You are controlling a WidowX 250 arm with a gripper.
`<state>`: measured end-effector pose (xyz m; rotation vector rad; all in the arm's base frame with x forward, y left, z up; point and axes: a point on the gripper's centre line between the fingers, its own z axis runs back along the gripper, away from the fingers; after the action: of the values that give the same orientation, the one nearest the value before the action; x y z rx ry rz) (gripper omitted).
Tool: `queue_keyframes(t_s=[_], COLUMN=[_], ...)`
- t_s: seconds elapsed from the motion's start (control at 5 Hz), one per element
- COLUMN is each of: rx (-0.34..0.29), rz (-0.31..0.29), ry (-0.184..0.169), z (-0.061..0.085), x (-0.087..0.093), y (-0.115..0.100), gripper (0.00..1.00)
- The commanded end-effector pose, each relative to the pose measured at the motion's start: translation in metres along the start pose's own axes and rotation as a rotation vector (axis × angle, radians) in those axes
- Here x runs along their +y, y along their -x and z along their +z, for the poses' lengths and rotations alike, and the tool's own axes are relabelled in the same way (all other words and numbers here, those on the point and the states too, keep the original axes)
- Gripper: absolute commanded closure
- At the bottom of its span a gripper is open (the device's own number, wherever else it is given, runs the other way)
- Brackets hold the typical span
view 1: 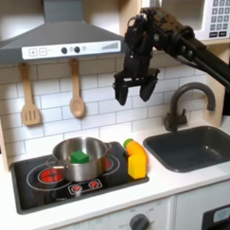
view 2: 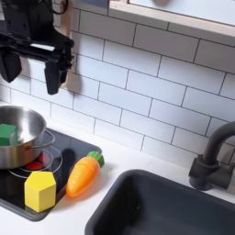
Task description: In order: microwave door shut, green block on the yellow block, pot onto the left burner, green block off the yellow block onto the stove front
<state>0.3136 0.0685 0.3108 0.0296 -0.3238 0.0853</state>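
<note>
Above the stove, the gripper (view 1: 135, 90) is hanging in the air with its two fingers spread apart and nothing between them; in the second exterior view it (view 2: 34, 66) is sitting higher than the pot, well apart from it. At the top right of the first exterior view the microwave (view 1: 200, 13) is showing its front with the key panel, and its door seems to be lying flat and closed, so I judge that the first step is done and the step in hand is taking out the green block.

The green block (view 1: 80, 157) is resting inside the pot (view 1: 79, 152), near the middle in the first exterior view. In the second exterior view it (view 2: 8, 134) is showing only partly, at the left edge. It is nearly a cube, so no long axis can be told.

The yellow block (view 1: 137, 165) is standing upright just beside the pot, on the first exterior view's right, with its long axis vertical and its flat top (view 2: 39, 180) free. An orange carrot (view 2: 83, 173) is lying just beside it.

Next, the gripper is needing to move over the pot and then down into it, fingers on two opposite faces of the green block, without hitting the rim.
</note>
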Motion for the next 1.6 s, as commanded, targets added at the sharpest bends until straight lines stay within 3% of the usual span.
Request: queue_keyframes(t_s=[0.0, 0.6, 1.0, 1.4], rx=[0.022, -0.006, -0.042, -0.014], rz=[-0.069, -0.031, 0.034, 0.054], ry=[-0.005, -0.011, -0.023, -0.030], z=[0.002, -0.023, -0.028, -0.046], x=[-0.001, 0.003, 0.009, 0.028], y=[0.028, 0.030, 0.012, -0.002], gripper=[0.00, 0.00, 0.00, 0.00])
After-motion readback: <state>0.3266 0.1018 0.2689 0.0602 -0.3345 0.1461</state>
